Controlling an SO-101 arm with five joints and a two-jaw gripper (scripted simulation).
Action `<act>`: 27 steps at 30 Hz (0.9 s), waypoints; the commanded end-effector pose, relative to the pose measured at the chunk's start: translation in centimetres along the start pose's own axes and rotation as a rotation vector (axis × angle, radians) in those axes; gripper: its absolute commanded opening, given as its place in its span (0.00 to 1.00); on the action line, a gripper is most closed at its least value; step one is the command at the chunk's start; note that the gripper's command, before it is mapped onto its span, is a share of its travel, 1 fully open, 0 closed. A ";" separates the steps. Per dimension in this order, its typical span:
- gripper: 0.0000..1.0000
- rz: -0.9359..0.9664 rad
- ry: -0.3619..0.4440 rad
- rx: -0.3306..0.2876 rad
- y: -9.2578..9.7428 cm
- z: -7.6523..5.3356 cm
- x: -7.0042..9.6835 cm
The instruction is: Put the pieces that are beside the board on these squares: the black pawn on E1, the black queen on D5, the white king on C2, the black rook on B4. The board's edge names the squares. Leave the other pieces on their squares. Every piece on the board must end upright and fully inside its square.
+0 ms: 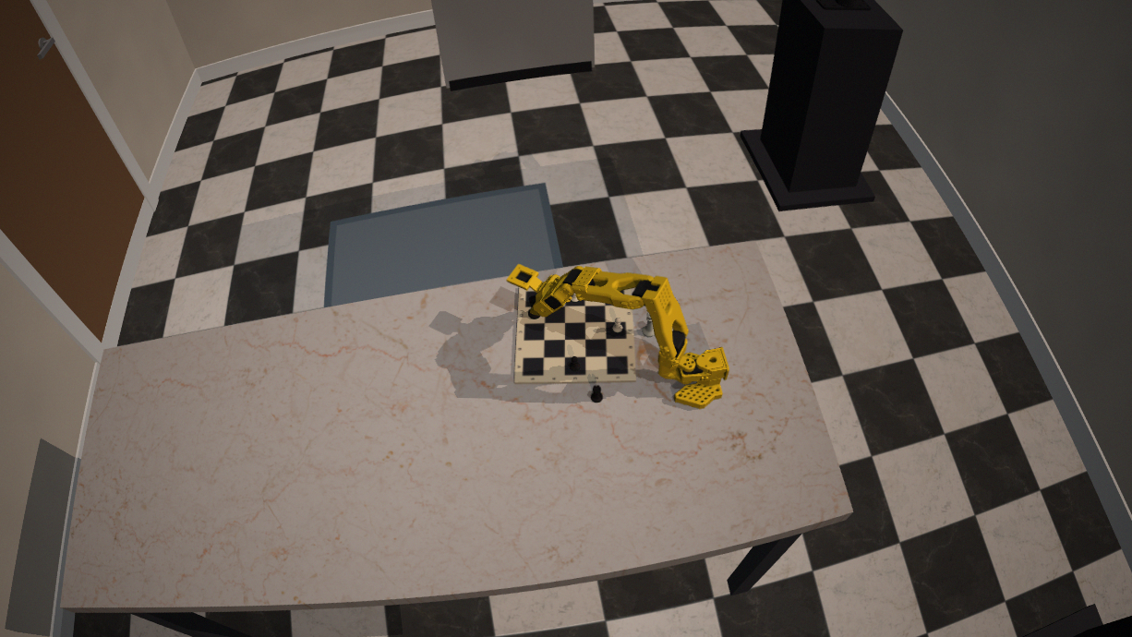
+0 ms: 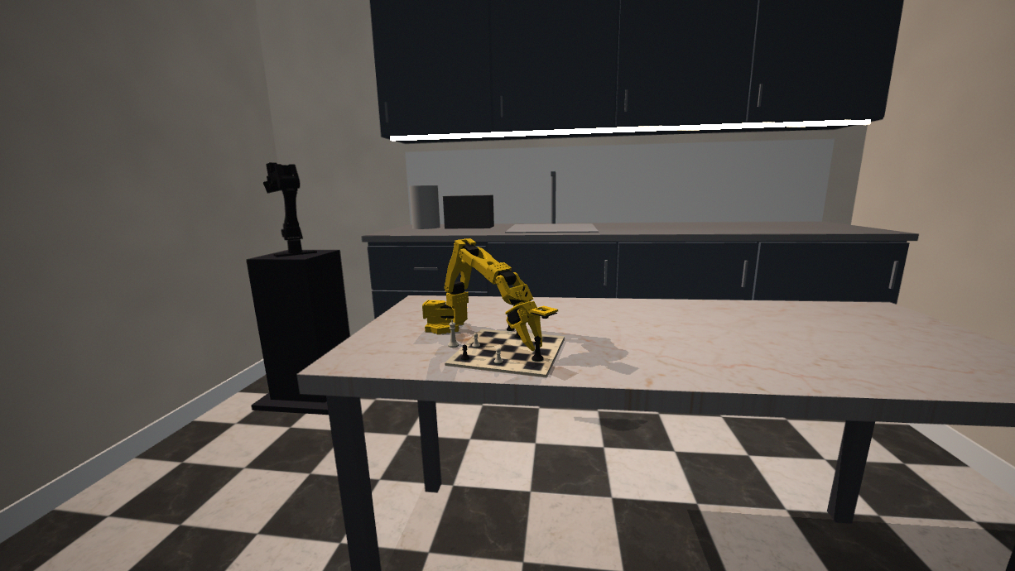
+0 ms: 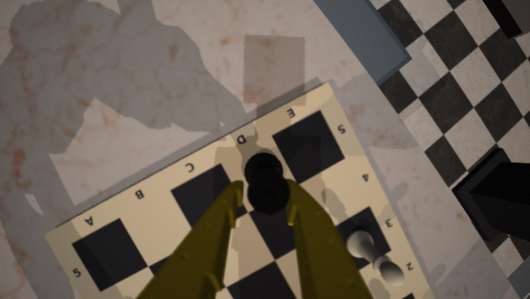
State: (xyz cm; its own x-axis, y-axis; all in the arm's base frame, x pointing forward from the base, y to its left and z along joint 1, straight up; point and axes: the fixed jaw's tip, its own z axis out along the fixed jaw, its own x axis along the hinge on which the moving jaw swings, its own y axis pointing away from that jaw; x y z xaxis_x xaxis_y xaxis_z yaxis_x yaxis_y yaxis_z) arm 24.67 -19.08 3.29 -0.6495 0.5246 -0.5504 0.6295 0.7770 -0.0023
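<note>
Gripper: yellow two-fingered gripper (image 3: 264, 204), jaws parted a little, a slim gap either side of the piece, gripping nothing.
Queen: tall black queen (image 3: 265, 184), upright between the jaws on the light D5 square.
Board: cream-and-black five-by-five chessboard (image 3: 304, 103), lettered edge just beyond the fingertips.
On the board: white pawn-shaped piece (image 3: 369, 254), right of the jaws near row 3; small black piece (image 1: 572, 365) well back from the jaws, near edge.
Beside the board: small black rook (image 1: 596, 393) on the marbled table (image 1: 317, 443), off the near edge.
</note>
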 end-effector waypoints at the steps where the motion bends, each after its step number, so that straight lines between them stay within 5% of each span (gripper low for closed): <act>1: 0.12 0.005 0.026 -0.002 0.1 0.3 0.3; 27: 0.12 0.010 0.026 0.001 -0.1 0.3 -0.2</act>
State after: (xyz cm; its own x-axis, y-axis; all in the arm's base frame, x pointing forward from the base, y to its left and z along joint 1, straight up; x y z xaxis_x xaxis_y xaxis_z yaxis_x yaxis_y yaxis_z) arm 25.05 -19.39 3.63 -0.6516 0.5265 -0.5462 0.6296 0.7769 -0.0022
